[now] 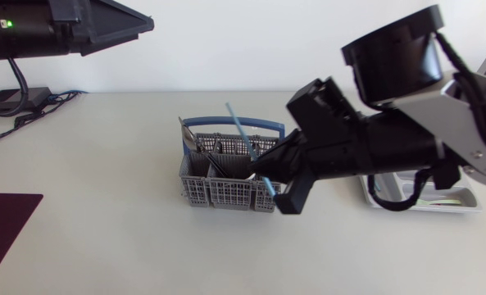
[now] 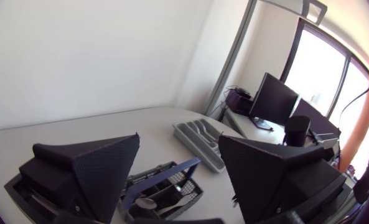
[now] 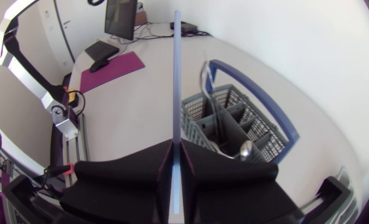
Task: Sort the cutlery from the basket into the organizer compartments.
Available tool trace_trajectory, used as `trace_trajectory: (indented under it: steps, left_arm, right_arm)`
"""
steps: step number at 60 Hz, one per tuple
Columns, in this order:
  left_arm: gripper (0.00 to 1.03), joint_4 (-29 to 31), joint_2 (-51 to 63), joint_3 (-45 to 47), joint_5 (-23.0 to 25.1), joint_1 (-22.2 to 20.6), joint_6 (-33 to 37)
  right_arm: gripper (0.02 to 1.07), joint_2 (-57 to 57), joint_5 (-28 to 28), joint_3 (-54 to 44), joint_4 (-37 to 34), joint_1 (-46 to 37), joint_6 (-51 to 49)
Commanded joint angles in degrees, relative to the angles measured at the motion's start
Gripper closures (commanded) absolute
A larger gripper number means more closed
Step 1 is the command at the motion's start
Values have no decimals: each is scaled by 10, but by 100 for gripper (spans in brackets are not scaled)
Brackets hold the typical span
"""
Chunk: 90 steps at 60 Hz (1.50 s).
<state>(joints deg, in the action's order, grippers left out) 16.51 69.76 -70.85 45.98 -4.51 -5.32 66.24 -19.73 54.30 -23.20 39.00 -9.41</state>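
Right claw (image 3: 177, 146) pinched tight, angled downward (left claw (image 2: 179, 138) gapes wide).

Inventory of my table:

- 2 × gripper, both mine: left gripper (image 2: 179, 140) and right gripper (image 3: 176, 149).
- 1 × cutlery basket (image 1: 218, 195), grey plastic mesh, with 1 × blue handle (image 1: 267, 125).
- 1 × organizer (image 2: 193, 142), grey. It has several compartments, but I cannot count them exactly.
- 1 × slim light-blue utensil (image 3: 177, 74), pinched between my right gripper's fingers.
- 1 × spoon (image 1: 188, 136), standing in the cutlery basket.
- At least 2 × further metal pieces (image 1: 220, 156) in the basket; I cannot tell the full number.
- 1 × dark red mat (image 1: 5, 233).
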Motion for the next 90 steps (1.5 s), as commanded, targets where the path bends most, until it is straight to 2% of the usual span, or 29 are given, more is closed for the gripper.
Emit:
trace_trajectory:
  steps: [1,16,25,33,37,43,48,53,79,90]
  left_arm:
    - [10,23,-16,-2,-41,1,66]
    - [10,36,-75,113,-173,-60,213]
    - [10,26,-92,167,-190,-66,248]
    - [10,16,-98,200,-194,-71,263]
    - [10,4,-103,218,-209,-88,272]
    - [10,-8,-108,237,-236,-125,284]
    - [10,-19,-110,252,-287,-177,297]
    - [11,-21,-108,253,-303,-198,297]
    - [12,-48,-99,274,-346,-202,316]
    - [12,-60,-103,289,-347,-192,324]
  right_arm:
    - [101,-32,0,-18,-17,-59,-9]
    - [101,-22,-8,-5,-40,-267,-45]
    - [101,43,-11,11,-18,-384,-60]
    - [101,119,6,30,8,-451,-55]
    - [101,164,10,44,16,-479,-51]
    - [101,208,27,56,27,-498,-47]
    - [101,244,46,63,42,-511,-41]
    - [100,270,62,66,51,-514,-41]
    - [98,387,116,77,93,-523,-40]
    - [91,407,135,65,110,-520,-40]
